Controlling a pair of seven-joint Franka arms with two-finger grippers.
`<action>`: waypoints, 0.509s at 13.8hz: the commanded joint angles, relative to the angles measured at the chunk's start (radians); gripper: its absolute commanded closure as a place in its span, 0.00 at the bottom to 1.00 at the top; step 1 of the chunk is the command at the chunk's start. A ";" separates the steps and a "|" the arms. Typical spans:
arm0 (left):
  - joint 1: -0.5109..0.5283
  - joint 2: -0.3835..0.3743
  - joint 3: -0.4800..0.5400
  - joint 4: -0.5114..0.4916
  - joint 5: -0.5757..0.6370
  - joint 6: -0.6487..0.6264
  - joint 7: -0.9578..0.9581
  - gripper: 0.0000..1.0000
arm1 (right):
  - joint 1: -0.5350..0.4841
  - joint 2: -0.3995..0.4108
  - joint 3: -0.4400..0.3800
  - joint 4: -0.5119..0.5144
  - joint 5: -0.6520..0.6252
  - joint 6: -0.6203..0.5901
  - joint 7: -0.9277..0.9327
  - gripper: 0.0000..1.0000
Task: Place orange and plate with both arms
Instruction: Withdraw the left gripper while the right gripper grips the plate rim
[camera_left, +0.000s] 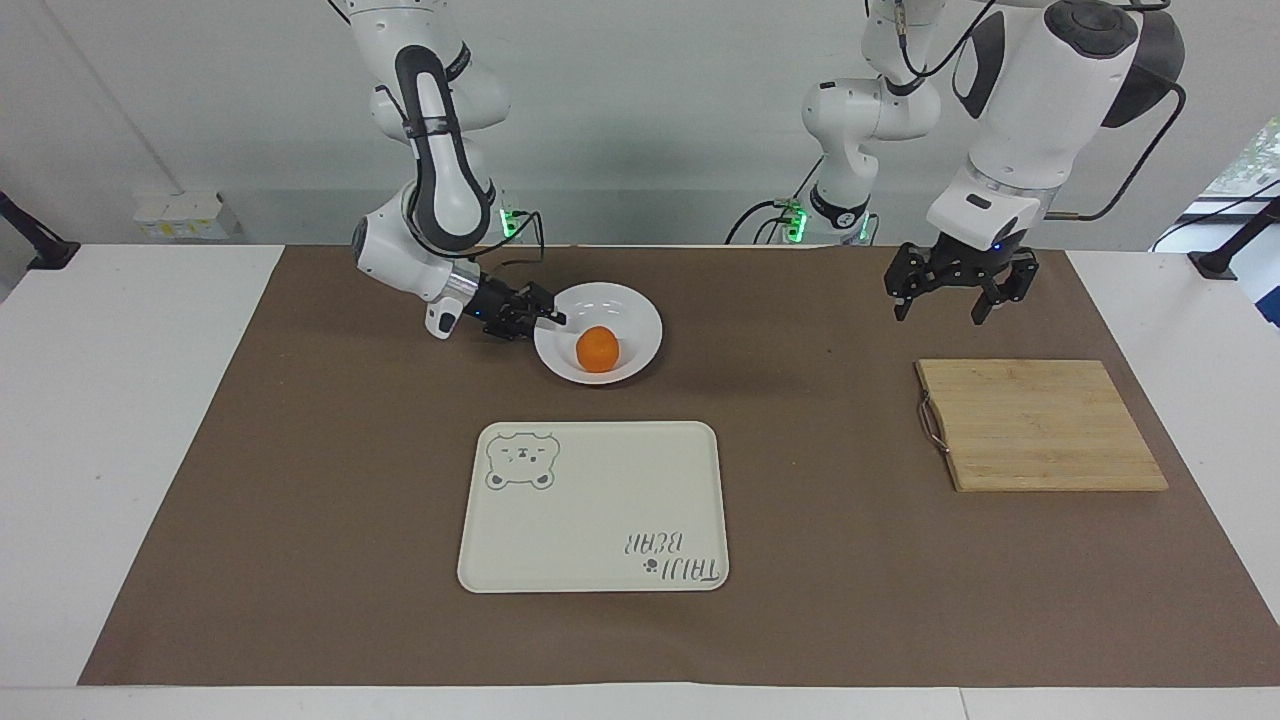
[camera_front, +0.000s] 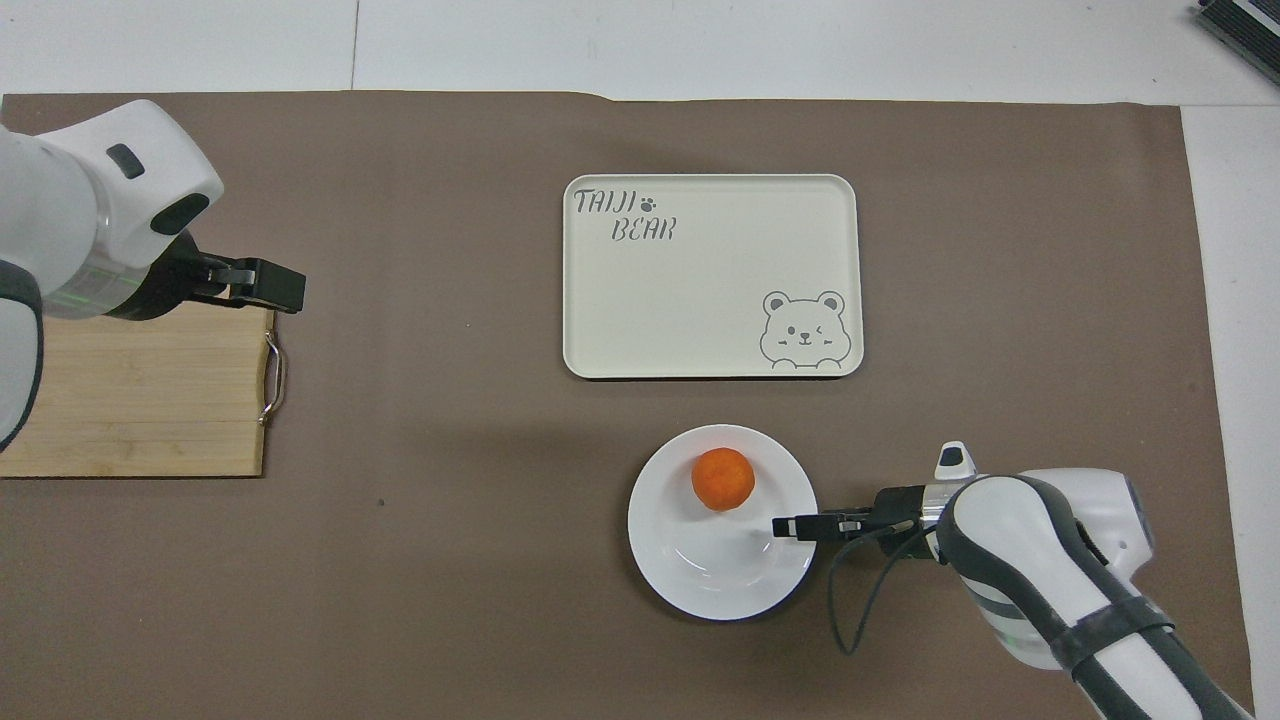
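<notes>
I see the orange (camera_left: 597, 350) resting in the plate (camera_left: 640, 315), near the table's (camera_left: 140, 420) robot-side edge. My right gripper (camera_left: 548, 318) straddles the plate's rim; I cannot tell its grip. My left gripper (camera_left: 948, 300) hangs wide above the cutting board's (camera_left: 1040, 425) tray-side edge.

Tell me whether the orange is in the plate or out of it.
In it. The orange sits inside the plate, on the part nearest the tray, with white rim showing all around it.
</notes>
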 joint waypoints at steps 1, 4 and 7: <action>0.014 -0.013 -0.006 -0.008 -0.013 -0.014 0.005 0.00 | 0.005 -0.017 -0.001 -0.015 0.034 0.003 0.028 0.73; 0.042 -0.013 -0.007 -0.013 -0.052 -0.020 0.007 0.00 | 0.006 -0.015 -0.001 -0.015 0.034 0.003 0.054 1.00; 0.046 -0.033 -0.009 -0.027 -0.069 -0.043 -0.001 0.00 | 0.005 -0.011 -0.001 -0.007 0.036 -0.007 0.064 1.00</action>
